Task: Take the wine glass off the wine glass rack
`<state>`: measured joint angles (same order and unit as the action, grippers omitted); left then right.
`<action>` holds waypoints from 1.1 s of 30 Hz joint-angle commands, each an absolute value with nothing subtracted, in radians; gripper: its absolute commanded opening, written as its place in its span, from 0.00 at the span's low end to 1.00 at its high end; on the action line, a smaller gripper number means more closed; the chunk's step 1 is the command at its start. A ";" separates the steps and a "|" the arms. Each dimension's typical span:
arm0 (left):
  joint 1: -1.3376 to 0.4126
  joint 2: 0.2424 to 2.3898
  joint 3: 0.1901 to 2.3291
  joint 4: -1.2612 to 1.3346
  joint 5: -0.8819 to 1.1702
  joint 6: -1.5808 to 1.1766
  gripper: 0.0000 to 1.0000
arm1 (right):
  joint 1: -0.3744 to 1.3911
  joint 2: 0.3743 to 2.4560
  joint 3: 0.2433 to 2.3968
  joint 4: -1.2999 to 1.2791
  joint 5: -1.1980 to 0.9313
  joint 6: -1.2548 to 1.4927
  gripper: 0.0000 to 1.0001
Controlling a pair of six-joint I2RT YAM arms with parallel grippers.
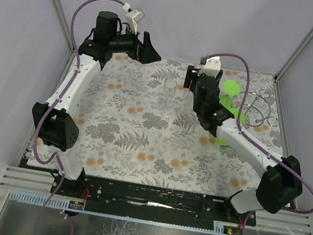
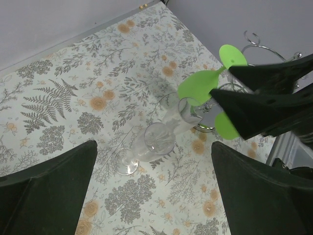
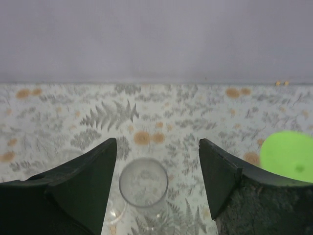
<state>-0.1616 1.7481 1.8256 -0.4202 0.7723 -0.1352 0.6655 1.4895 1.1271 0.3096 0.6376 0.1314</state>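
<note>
Both jaw pairs gape; we judge the clear wine glass (image 3: 144, 183) off the silver wire rack (image 1: 260, 110), so the right gripper (image 3: 157, 140) backs away next.

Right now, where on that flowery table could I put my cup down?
The widest bare cloth lies near the front, between the left arm and right arm, in front of the clear wine glass. The far right corner is crowded: rack, green glasses, right gripper.
</note>
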 commanded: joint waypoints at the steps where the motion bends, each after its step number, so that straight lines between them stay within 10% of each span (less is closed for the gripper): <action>1: -0.155 1.788 1.938 -0.403 0.822 -0.208 1.00 | 0.670 1.418 1.365 0.290 0.734 0.006 0.76; 13: -0.273 2.116 2.407 -0.366 0.912 -0.467 1.00 | 0.441 1.295 1.561 -0.038 0.776 0.084 0.87; 33: -0.522 2.300 2.353 0.008 0.871 -0.952 0.99 | 0.425 0.897 1.438 -0.425 0.966 0.189 0.91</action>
<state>-0.4942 2.3051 2.3745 -0.0818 0.9188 -0.9073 0.4252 0.8848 1.4010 -0.3405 0.9241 0.1516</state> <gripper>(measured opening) 0.997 0.917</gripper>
